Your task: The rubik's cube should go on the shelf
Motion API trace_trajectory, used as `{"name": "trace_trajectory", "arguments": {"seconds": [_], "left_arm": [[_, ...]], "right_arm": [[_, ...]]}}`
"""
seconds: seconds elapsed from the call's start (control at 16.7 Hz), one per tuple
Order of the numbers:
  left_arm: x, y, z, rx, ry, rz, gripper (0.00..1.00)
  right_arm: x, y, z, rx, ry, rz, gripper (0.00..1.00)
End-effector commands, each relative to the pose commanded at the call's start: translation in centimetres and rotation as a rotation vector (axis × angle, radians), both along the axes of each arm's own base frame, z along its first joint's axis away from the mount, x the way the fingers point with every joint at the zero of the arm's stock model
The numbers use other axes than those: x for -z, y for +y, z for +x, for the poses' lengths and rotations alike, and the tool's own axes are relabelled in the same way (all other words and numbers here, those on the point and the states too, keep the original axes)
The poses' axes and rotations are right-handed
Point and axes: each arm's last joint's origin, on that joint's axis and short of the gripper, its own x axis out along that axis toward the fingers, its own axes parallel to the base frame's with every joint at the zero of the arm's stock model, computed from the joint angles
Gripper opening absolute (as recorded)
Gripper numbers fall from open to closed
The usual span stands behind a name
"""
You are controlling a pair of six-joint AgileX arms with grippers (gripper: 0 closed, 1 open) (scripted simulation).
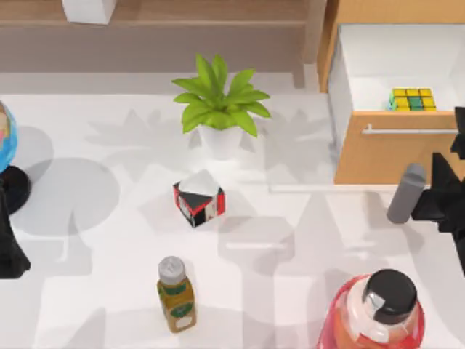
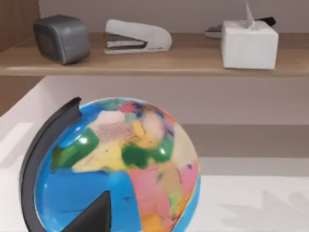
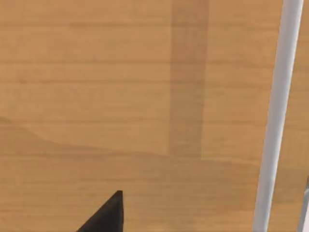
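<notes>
A white tabletop (image 1: 109, 218) is spreading below the long wooden shelf (image 1: 182, 14), and the rubik's cube (image 1: 413, 99) is sitting inside the open orange-wood drawer (image 1: 392, 156) at the right. Your right pincer (image 1: 443, 196) is hovering just in front of the drawer face, near its metal bar handle (image 1: 410, 131); I cannot tell its finger state. You are wanting to rise over the drawer front, then descend squarely onto the cube. Your left arm (image 1: 11, 247) is parking beside the globe (image 2: 120, 169)

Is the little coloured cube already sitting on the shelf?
No, the rubik's cube lies inside the open drawer at the table's right, while the shelf runs along the back.
</notes>
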Motion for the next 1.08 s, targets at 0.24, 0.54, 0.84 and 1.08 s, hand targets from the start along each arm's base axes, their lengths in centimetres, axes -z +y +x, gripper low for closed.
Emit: {"name": "trace_trajectory", "arguments": {"seconds": [0.24,0.54,0.84,1.08], "left_arm": [[0.0,0.0,0.0,0.000,0.000,0.000,1.00],[0.0,0.0,0.0,0.000,0.000,0.000,1.00],[0.0,0.0,0.0,0.000,0.000,0.000,1.00],[0.0,0.0,0.0,0.000,0.000,0.000,1.00]], "right_arm": [[0.0,0.0,0.0,0.001,-0.001,0.000,1.00],[0.0,0.0,-1.6,0.001,-0.001,0.001,1.00],[1.2,-0.1,-2.0,0.003,0.060,-0.022,1.00],[0.5,1.2,-1.6,-0.070,0.044,0.014,1.00]]}}
